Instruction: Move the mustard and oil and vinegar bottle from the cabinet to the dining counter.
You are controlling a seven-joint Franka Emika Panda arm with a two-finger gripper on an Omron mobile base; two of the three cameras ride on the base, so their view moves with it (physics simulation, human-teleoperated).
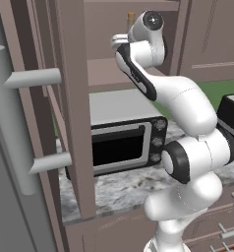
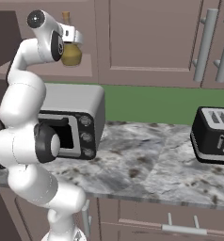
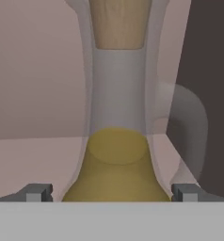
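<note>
Stood on the inner shelf (image 2: 48, 70) of the brownish-mauve panelled wall cabinet (image 2: 147, 37): a clear glass oil and vinegar bottle (image 2: 71, 54) with bulbous base, thin neck, tan stopper and olive-gold liquid. Below, rested on the grey-white marbled stone countertop (image 2: 147, 164): a silver toaster oven (image 2: 74, 120) with dark glass door and three knobs, against the wall, and, well apart toward the right, a black slotted toaster (image 2: 212, 134).

In the hand view the oil and vinegar bottle (image 3: 117, 141) loses its base at the bottom edge and its stopper top at the upper edge. In the left base view the arm hides all but its stopper, top centre.
</note>
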